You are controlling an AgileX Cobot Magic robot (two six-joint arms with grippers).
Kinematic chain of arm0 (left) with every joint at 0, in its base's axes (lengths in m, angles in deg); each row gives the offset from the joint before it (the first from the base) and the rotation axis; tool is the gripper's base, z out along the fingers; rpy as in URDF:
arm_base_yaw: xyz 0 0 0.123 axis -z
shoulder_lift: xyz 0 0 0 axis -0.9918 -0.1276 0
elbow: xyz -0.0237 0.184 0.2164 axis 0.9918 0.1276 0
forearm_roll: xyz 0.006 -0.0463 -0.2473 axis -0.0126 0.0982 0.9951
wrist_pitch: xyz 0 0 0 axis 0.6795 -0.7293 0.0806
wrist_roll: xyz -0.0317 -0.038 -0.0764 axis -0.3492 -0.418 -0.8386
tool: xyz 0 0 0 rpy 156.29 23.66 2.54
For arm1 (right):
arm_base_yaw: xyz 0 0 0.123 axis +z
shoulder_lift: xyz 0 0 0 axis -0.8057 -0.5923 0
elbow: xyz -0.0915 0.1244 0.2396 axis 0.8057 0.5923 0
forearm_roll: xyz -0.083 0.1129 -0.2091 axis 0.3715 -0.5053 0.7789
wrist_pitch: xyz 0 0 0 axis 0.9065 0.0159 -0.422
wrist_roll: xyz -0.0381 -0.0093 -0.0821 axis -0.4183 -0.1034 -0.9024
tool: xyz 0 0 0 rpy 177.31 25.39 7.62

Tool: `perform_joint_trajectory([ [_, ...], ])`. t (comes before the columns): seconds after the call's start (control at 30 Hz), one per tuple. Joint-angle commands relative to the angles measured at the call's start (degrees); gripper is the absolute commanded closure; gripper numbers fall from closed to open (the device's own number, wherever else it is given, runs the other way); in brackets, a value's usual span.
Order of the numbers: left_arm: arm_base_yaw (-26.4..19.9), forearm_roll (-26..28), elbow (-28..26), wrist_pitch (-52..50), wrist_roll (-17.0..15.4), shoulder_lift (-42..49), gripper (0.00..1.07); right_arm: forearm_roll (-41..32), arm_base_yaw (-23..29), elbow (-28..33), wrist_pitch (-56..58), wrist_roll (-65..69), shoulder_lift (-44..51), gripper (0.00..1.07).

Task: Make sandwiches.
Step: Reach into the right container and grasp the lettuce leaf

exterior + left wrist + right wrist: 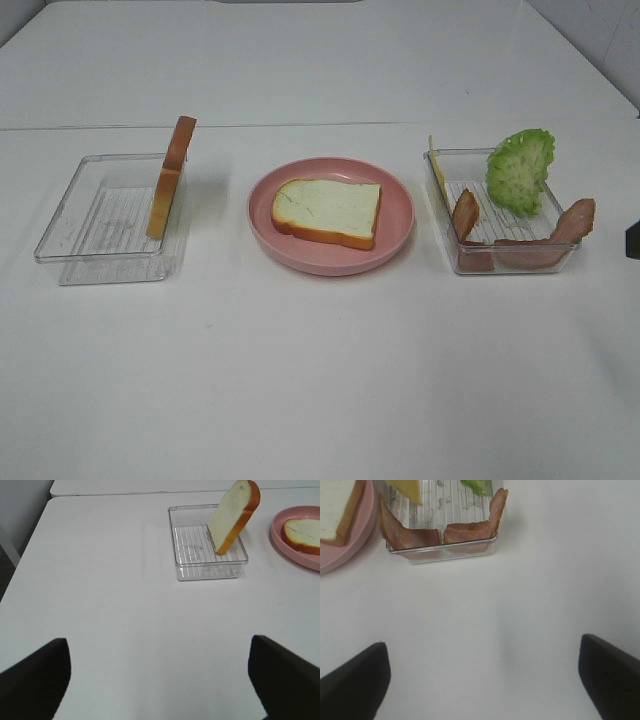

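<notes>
Overhead: one white bread slice with tan-orange crust lies on the round pink plate; probably light and soft, so pinch at the crust. Left wrist: left tool wide, empty. Right wrist: right tool wide, empty.

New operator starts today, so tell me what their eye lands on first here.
The pink plate in the middle, with a white bread slice lying flat on it. In the clear tray to its left, a second bread slice stands on edge. The right tray shows frilly green lettuce, bacon strips and a cheese square.
</notes>
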Motion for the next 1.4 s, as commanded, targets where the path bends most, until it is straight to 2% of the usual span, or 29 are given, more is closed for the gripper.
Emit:
perform_joint_trajectory([
  [0.03, -0.29, 0.17, 0.11, -0.11, 0.06, 1.15, 0.18, -0.34, -0.29, -4.93, -0.11, -0.34, -8.37, 0.09],
  [0.1, -0.29, 0.17, 0.11, -0.11, 0.06, 1.15, 0.18, -0.8, -0.29, -6.42, 0.8, -0.34, -10.26, 0.09],
  [0.13, -0.29, 0.17, 0.11, -0.11, 0.06, 1.15, 0.18, -0.8, -0.29, -9.57, 2.41, -0.4, -13.35, 0.09],
  [0.27, -0.29, 0.17, 0.11, -0.11, 0.06, 1.15, 0.18, -1.09, -0.29, -13.75, 4.47, -1.83, -17.3, 0.09],
  [0.33, -0.29, 0.17, 0.11, -0.11, 0.06, 1.15, 0.18, -2.46, -0.29, -17.65, 5.56, -3.44, -20.86, 0.09],
  [0.37, -0.29, 0.17, 0.11, -0.11, 0.06, 1.15, 0.18, -2.46, -0.29, -17.65, 5.56, -3.44, -20.86, 0.09],
  [0.4, -0.29, 0.17, 0.11, -0.11, 0.06, 1.15, 0.18, -3.27, -0.29, -20.63, 6.13, -4.47, -22.98, 0.09],
  [0.43, -0.29, 0.17, 0.11, -0.11, 0.06, 1.15, 0.18, -3.27, -0.29, -20.63, 6.13, -4.47, -22.98, 0.09],
  [0.5, -0.29, 0.17, 0.11, -0.11, 0.06, 1.15, 0.18, -3.38, -0.29, -25.95, 8.25, -4.76, -26.76, 0.09],
  [0.53, -0.29, 0.17, 0.11, -0.11, 0.06, 1.15, 0.18, -3.38, -0.29, -25.95, 8.25, -4.76, -26.76, 0.09],
  [0.6, -0.29, 0.17, 0.11, -0.11, 0.06, 1.15, 0.18, -3.32, -0.34, -32.6, 11.75, -4.81, -31.68, 0.1],
  [0.63, -0.29, 0.17, 0.11, -0.11, 0.06, 1.15, 0.18, -3.32, -0.34, -32.6, 11.75, -4.81, -31.68, 0.1],
  [0.7, -0.29, 0.17, 0.11, -0.11, 0.06, 1.15, 0.18, -3.38, -0.34, -42.06, 16.16, -6.13, -38.1, 0.12],
  [0.8, -0.29, 0.17, 0.11, -0.11, 0.06, 1.15, 0.18, -3.32, -0.34, -44.35, 17.07, -6.13, -39.82, 0.12],
  [0.87, -0.29, 0.17, 0.11, -0.11, 0.06, 1.15, 0.18, -3.21, -0.34, -51.68, 19.25, -6.93, -46.35, 0.12],
  [0.9, -0.29, 0.17, 0.11, -0.11, 0.06, 1.15, 0.18, -3.21, -0.34, -51.68, 19.25, -6.93, -46.35, 0.12],
  [0.97, -0.29, 0.17, 0.11, -0.11, 0.06, 1.15, 0.18, -3.27, -0.34, -56.95, 20.34, -7.68, -51.11, 0.12],
  [1.07, -0.29, 0.17, 0.11, -0.11, 0.06, 1.15, 0.18, -3.27, -0.34, -58.21, 20.63, -7.96, -52.43, 0.12],
  [1.13, -0.29, 0.17, 0.11, -0.11, 0.06, 1.15, 0.18, -4.58, -1.32, -63.66, 21.54, -10.49, -58.67, 0.12],
  [1.23, -0.29, 0.17, 0.11, -0.11, 0.06, 1.15, 0.18, -5.39, -1.95, -65.03, 21.89, -11.06, -60.16, 0.12],
  [1.3, -0.29, 0.17, 0.11, -0.11, 0.06, 1.15, 0.18, -8.08, -4.64, -69.84, 23.26, -12.55, -65.2, 0.12],
  [1.4, -0.29, 0.17, 0.11, -0.11, 0.06, 1.15, 0.18, -8.71, -5.44, -70.7, 23.49, -13.01, -66.41, 0.12],
])
